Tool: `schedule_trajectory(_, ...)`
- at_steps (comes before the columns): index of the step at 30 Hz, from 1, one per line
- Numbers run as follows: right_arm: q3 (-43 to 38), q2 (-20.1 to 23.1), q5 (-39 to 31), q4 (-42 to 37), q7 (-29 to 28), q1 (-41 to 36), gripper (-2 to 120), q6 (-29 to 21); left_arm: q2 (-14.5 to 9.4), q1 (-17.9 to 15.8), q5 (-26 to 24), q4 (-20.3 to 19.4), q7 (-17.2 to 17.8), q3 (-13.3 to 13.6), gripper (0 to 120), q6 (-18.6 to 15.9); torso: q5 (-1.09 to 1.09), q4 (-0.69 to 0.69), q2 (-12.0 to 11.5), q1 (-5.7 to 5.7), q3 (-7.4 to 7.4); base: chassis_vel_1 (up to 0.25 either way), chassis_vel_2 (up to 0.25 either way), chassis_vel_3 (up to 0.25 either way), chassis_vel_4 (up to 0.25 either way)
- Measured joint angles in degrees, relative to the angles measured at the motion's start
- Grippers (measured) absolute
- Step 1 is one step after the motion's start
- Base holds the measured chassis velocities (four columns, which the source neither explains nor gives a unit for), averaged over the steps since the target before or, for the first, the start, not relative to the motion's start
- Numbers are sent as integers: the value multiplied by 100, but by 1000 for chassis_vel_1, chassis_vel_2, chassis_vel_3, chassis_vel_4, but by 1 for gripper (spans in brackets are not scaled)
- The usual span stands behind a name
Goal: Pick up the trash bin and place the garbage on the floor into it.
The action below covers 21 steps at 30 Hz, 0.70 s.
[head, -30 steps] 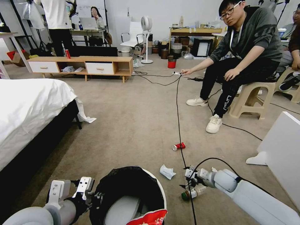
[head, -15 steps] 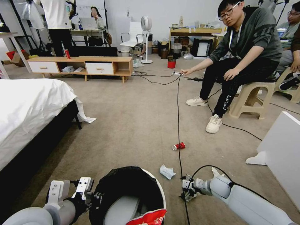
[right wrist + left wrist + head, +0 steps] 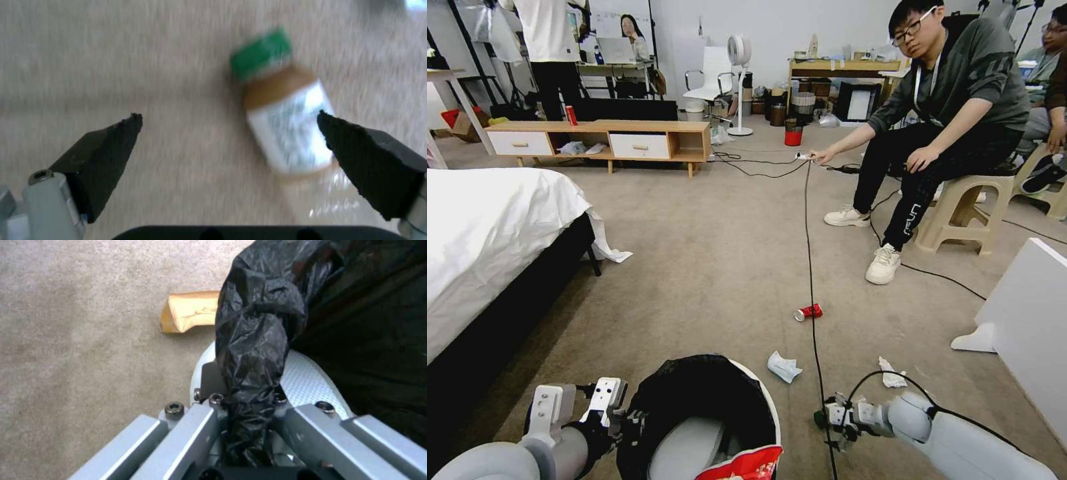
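1 bin (image 3: 764, 393), 2 tissues (image 3: 784, 367), 1 can (image 3: 809, 312).

1. Trash bin (image 3: 760, 400): 1, white w/ black bag (image 3: 258, 340).
2. Tissues on carpet: 2, one (image 3: 784, 367) nr bin, one (image 3: 891, 375) to its right.
3. Crushed red can (image 3: 809, 311): 1.
4. Green-capped bottle (image 3: 285, 116): 1.
5. Red snack packet (image 3: 747, 465): 1, in bin.
6. Brown paper bag (image 3: 191, 311): 1.
7. Grippers: 2, left (image 3: 249, 426), right (image 3: 229, 160).
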<state>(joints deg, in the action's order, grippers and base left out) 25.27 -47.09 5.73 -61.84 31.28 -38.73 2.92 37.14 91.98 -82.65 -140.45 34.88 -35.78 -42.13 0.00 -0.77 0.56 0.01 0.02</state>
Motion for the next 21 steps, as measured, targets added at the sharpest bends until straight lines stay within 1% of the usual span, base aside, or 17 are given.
schedule_trajectory(7,-223,116,55,51,1,-109,100,66,-1,-26,3,9,0,26,1,0,0,2,0,0,0,0,0,0,0)
schedule_trajectory(8,-357,132,-114,42,-19,-166,100,83,0,-24,3,8,1,26,1,0,1,2,0,0,0,0,0,0,0)
schedule_trajectory(10,-813,155,-1031,-134,-186,-407,100,84,0,-3,3,8,2,-8,1,0,-1,3,0,0,0,0,0,0,0)
schedule_trajectory(11,-813,155,-1031,-134,-186,-407,100,84,0,-3,3,8,2,-8,1,0,-1,3,0,0,0,0,0,0,0)
schedule_trajectory(12,-1178,156,-1725,-337,-359,-625,100,75,0,9,-3,3,2,-41,1,0,0,2,0,0,0,0,0,0,0)
schedule_trajectory(13,-1511,156,-2276,-566,-503,-814,100,95,-1,14,-11,-3,2,-61,1,0,3,2,0,0,0,0,0,0,0)
schedule_trajectory(14,-2105,155,-3104,-1002,-719,-1092,100,148,-7,16,-27,-5,0,-80,1,0,7,1,0,0,1,0,0,0,0)
schedule_trajectory(15,-2105,155,-3104,-1002,-719,-1092,100,148,-7,16,-27,-5,0,-80,1,0,7,1,0,0,1,0,0,0,0)
schedule_trajectory(16,-2373,155,-3422,-1211,-813,-1219,100,159,-11,14,-29,-5,0,-83,1,0,6,2,0,0,0,0,0,0,0)
schedule_trajectory(17,-2373,155,-3422,-1211,-813,-1219,100,159,-11,14,-29,-5,0,-83,1,0,6,2,0,0,0,0,0,0,0)
schedule_trajectory(18,-3306,194,-4278,-2021,-1152,-1668,100,133,-7,-12,-27,-2,-4,-83,1,0,-9,2,1,0,-1,0,0,0,0)
schedule_trajectory(19,-3862,248,-4461,-2644,-1351,-1947,100,83,10,-20,-24,-3,-5,-115,1,0,2,0,1,0,0,0,0,0,0)
schedule_trajectory(20,-3862,248,-4461,-2644,-1351,-1947,100,83,10,-20,-24,-3,-5,-115,1,0,2,0,1,0,0,0,0,0,0)
schedule_trajectory(21,-4322,306,-4527,-3149,-1516,-2178,100,14,12,-18,-6,-3,-14,-143,1,0,1,1,1,0,-1,0,0,0,0)
